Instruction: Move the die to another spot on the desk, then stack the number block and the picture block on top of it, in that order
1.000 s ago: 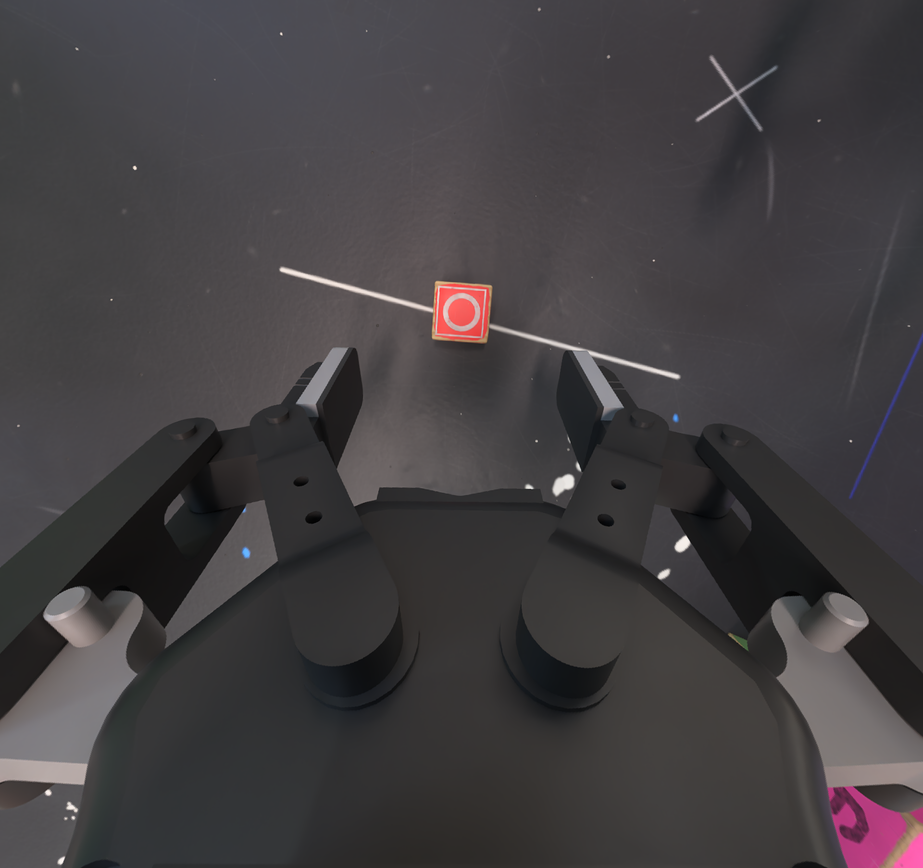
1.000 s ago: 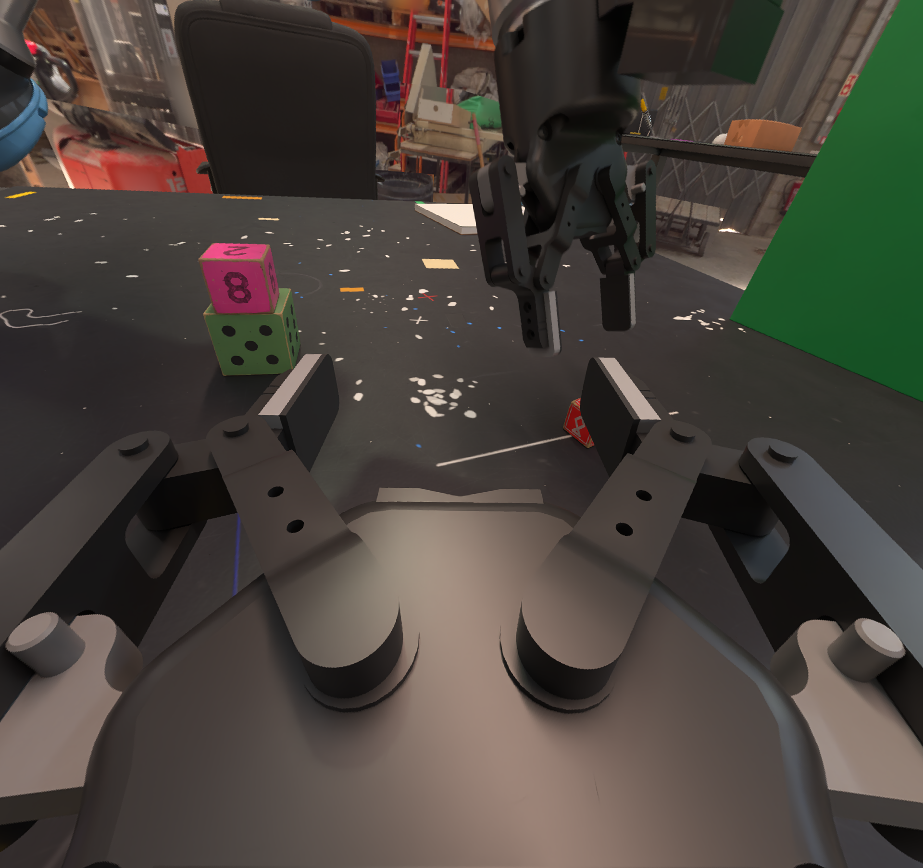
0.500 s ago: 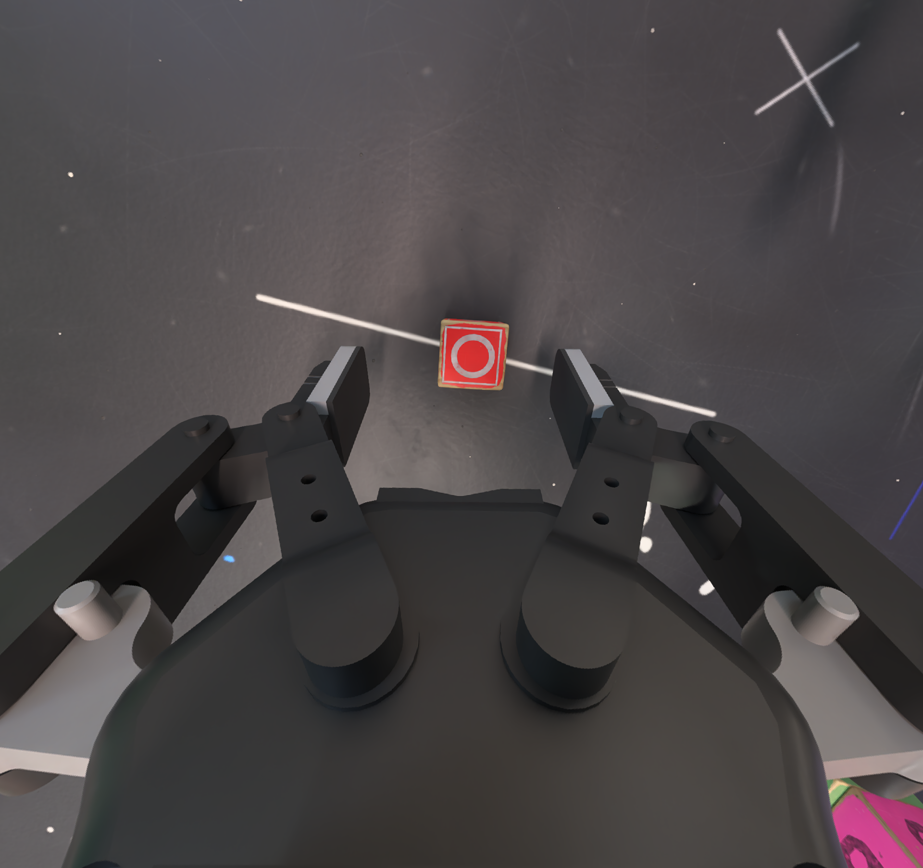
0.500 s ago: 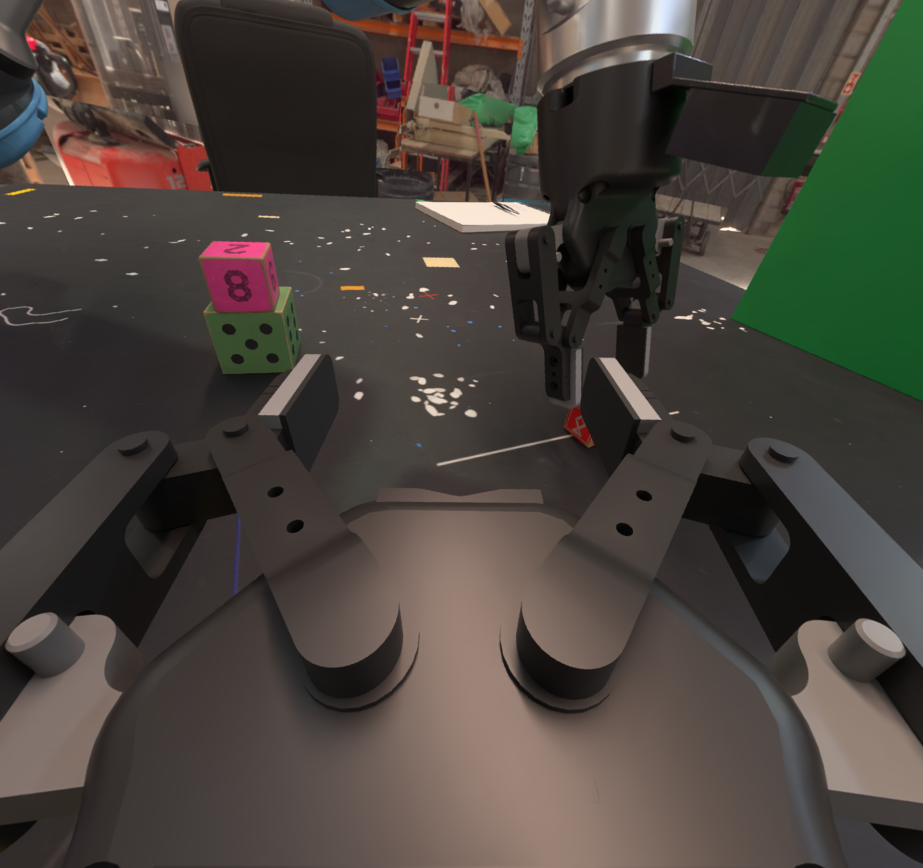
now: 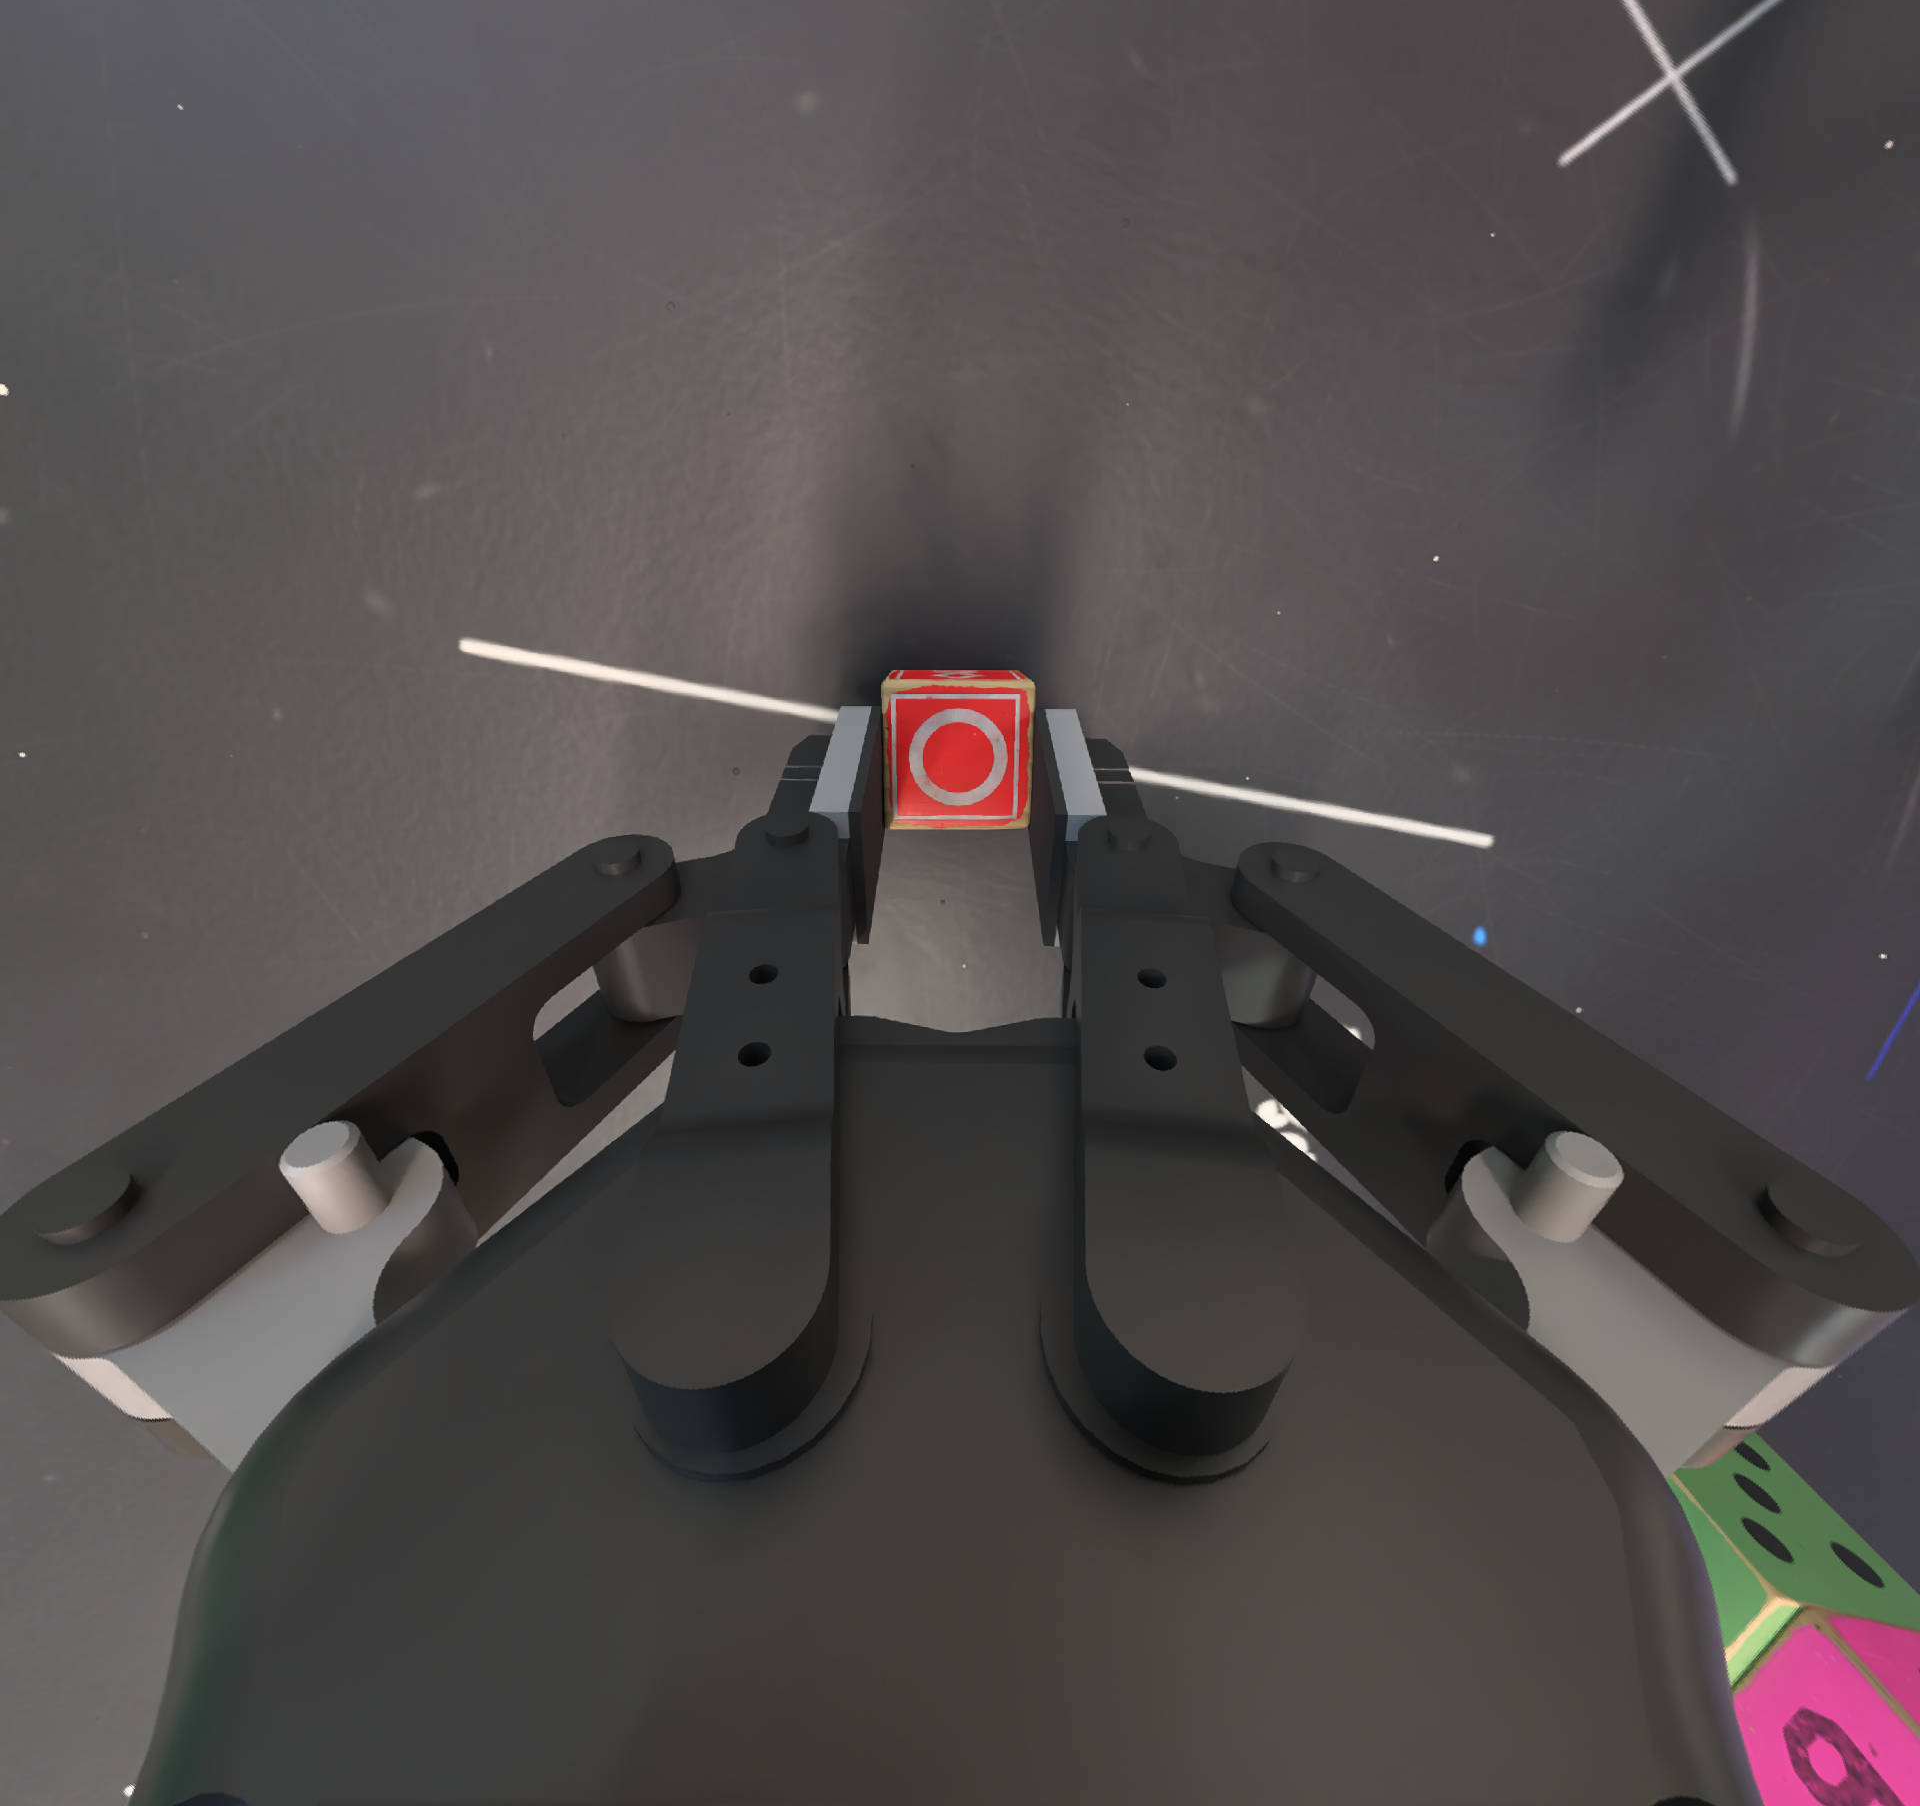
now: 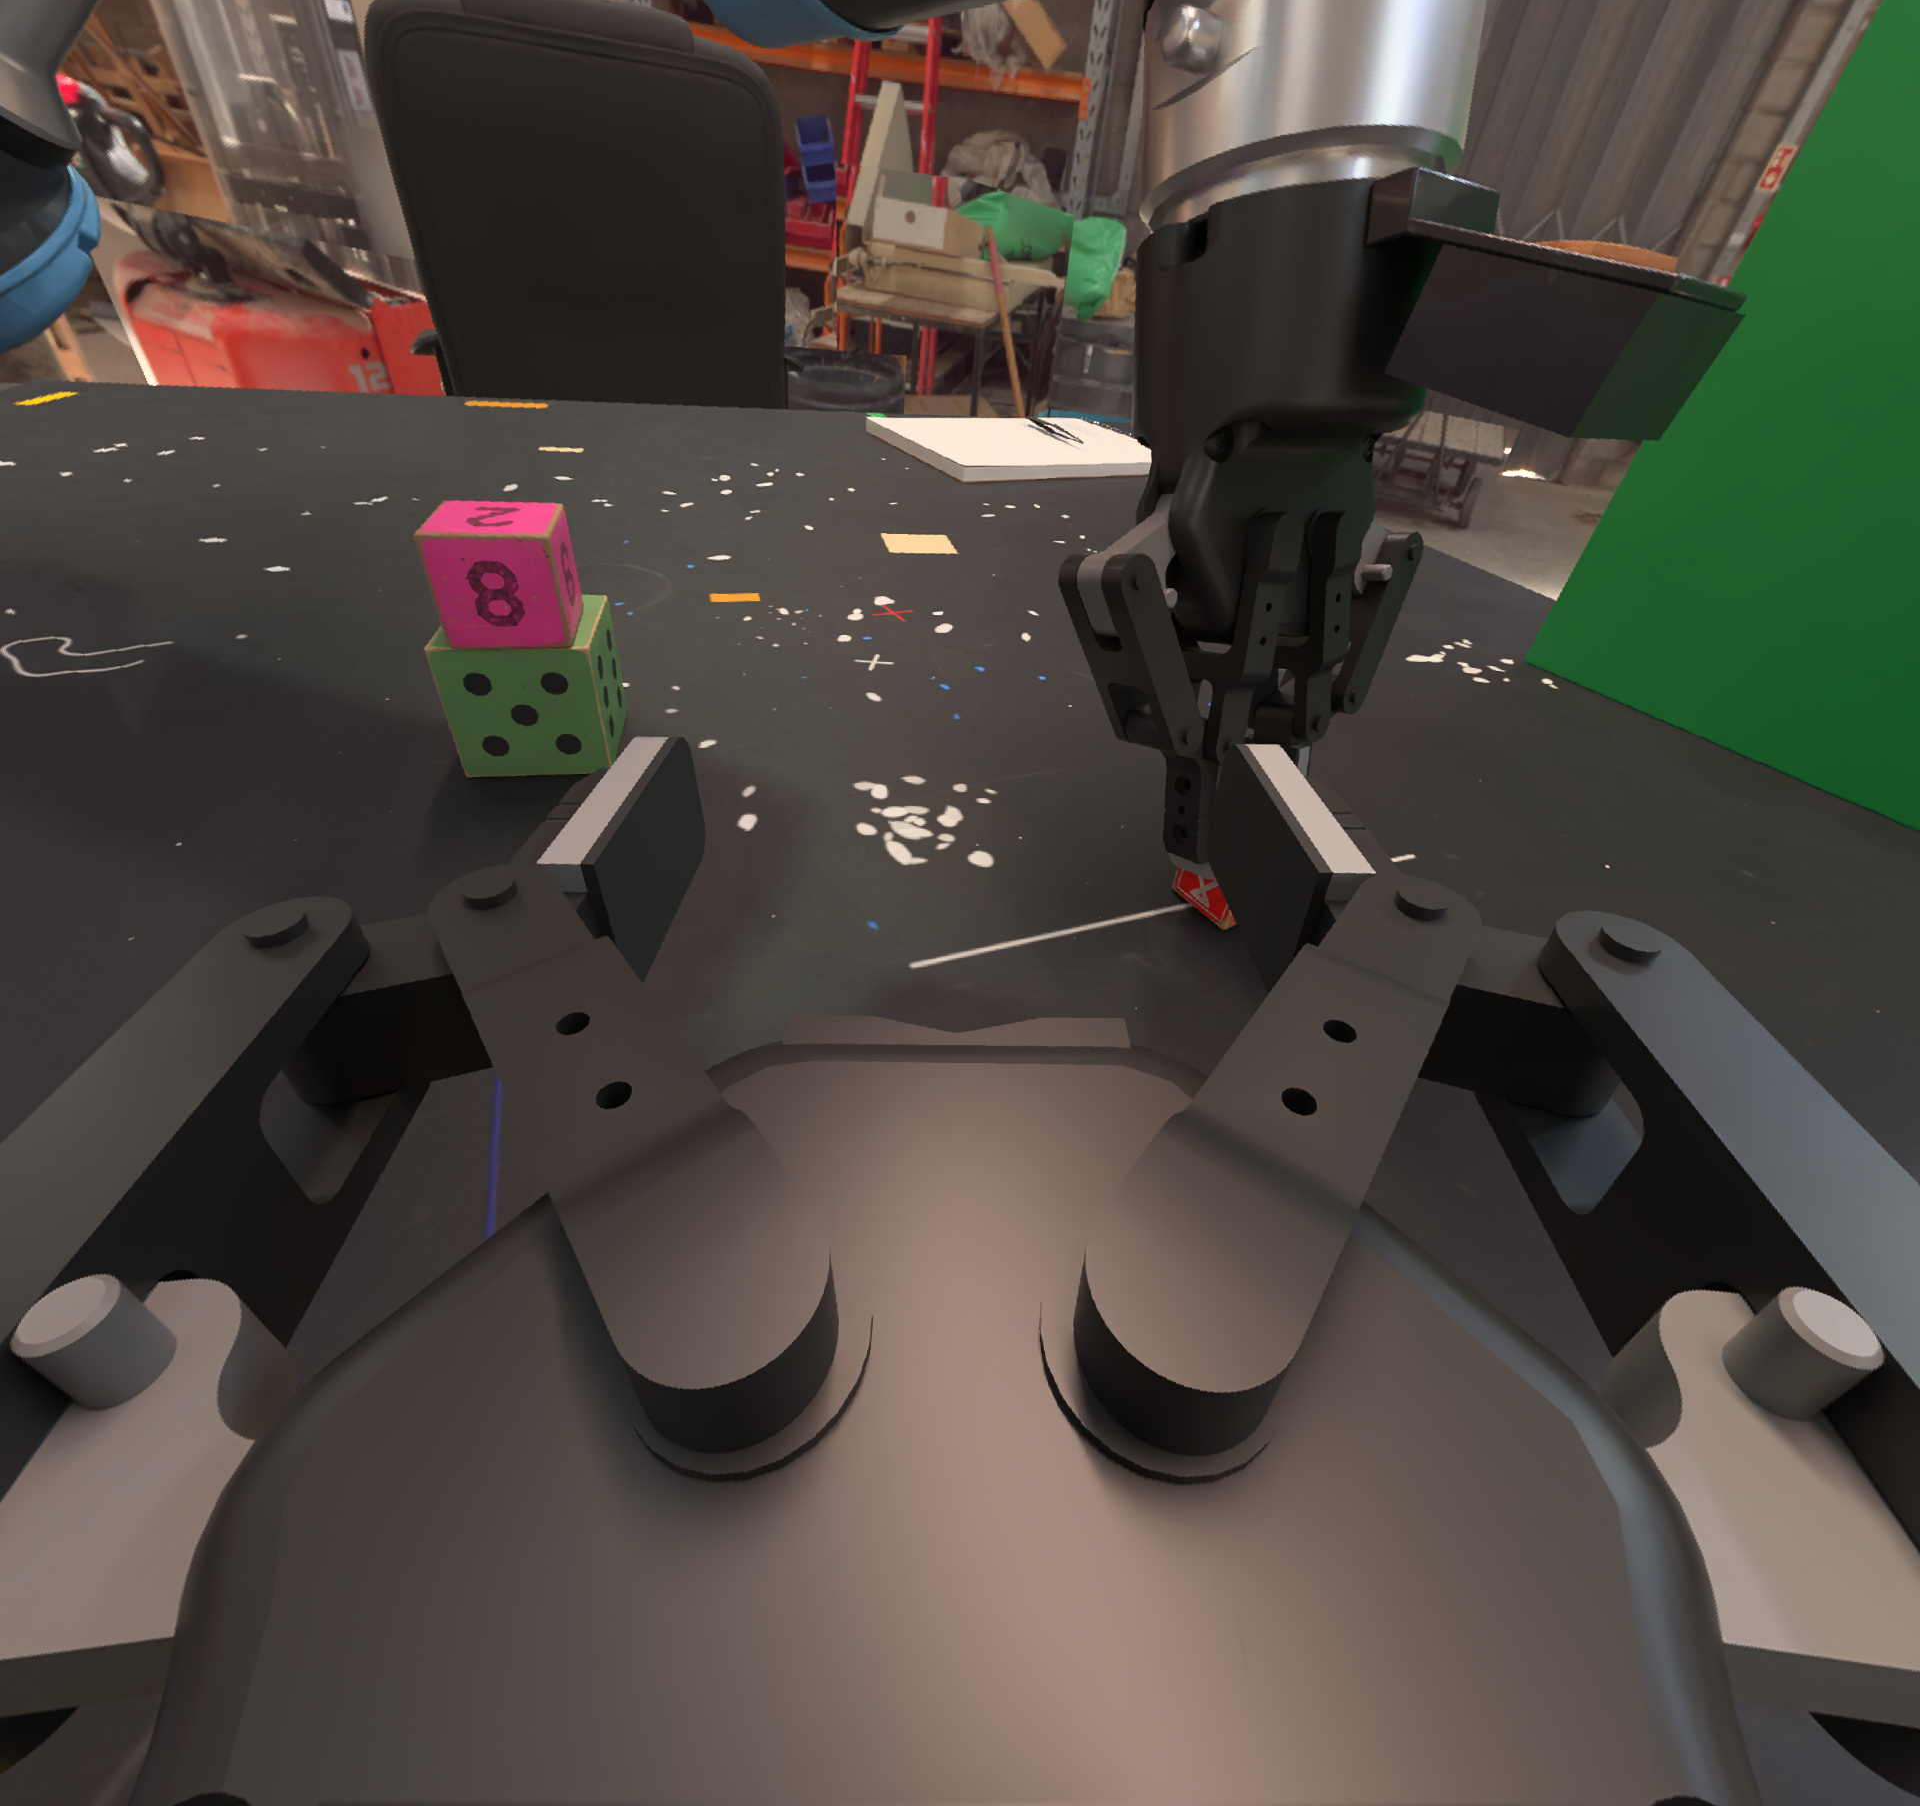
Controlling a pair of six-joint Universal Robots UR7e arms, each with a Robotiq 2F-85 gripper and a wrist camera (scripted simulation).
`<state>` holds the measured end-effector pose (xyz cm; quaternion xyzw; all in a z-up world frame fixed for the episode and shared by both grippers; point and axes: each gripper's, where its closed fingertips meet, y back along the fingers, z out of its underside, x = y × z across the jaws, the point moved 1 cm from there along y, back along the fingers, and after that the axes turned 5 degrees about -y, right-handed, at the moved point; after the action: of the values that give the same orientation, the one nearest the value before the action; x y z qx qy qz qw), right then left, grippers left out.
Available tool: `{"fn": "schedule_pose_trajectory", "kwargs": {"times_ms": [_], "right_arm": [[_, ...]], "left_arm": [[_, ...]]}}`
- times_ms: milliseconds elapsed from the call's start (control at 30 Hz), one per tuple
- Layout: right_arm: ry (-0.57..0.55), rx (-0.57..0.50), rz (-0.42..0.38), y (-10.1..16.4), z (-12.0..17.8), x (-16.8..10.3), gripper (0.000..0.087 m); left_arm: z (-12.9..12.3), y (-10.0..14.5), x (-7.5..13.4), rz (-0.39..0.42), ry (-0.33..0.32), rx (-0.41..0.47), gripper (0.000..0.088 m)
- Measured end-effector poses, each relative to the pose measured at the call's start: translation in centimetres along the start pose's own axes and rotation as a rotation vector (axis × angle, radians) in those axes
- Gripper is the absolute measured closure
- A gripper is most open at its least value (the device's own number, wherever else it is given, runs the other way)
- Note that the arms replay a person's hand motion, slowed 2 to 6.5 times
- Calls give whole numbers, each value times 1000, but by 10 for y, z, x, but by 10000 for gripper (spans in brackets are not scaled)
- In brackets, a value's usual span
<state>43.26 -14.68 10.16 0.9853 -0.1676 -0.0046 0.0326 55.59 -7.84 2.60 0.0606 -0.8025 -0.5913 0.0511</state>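
The red picture block (image 5: 957, 754), with a white ring on its top face, sits on the dark desk. My left gripper (image 5: 957, 764) is down over it, with both pads against its sides. The right wrist view shows this gripper (image 6: 1210, 857) reaching down onto the block (image 6: 1200, 894). The pink number block (image 6: 499, 577) is stacked on the green die (image 6: 525, 707) at the left; both also show in the left wrist view's bottom right corner, the die (image 5: 1787, 1548) and the number block (image 5: 1829, 1715). My right gripper (image 6: 966, 821) is open and empty, above the desk.
A white line (image 5: 644, 681) runs under the picture block and a white cross (image 5: 1673, 73) is marked further off. A black chair (image 6: 582, 198) and a white pad (image 6: 1008, 447) are at the desk's far edge. A green panel (image 6: 1766, 509) stands at the right.
My left gripper has come down over the picture block and its fingers have closed from wide open onto the block's sides. The right gripper and the die stack have not moved.
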Motion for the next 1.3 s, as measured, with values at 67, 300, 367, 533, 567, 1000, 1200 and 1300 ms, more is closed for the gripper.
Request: {"fn": "schedule_pose_trajectory", "kwargs": {"times_ms": [67, 300, 367, 533, 567, 1000, 1200, 1300], "right_arm": [[-1, 0, 0, 0, 0, 0, 36], [-3, -1, -2, 0, 0, 0, 36], [-4, -1, -2, 0, 0, 0, 36], [-5, -3, -2, 0, 0, 0, 35], [-4, -3, -2, 0, 0, 0, 35], [0, -5, 0, -1, 1, 0, 38], [0, -9, 0, -1, 1, 0, 39], [2, -9, 0, -1, 1, 0, 40]], "left_arm": [[1, 1, 1, 9, -2, 1, 626], [4, 12, 8, 25, -19, 14, 626], [5, 18, 10, 26, -24, 22, 626], [9, 40, 19, 26, -42, 44, 626], [10, 45, 21, 27, -47, 48, 626], [40, 112, 67, 11, -156, 58, 626], [58, 140, 92, -24, -203, 49, 626], [66, 151, 105, -52, -223, 49, 626]]}}
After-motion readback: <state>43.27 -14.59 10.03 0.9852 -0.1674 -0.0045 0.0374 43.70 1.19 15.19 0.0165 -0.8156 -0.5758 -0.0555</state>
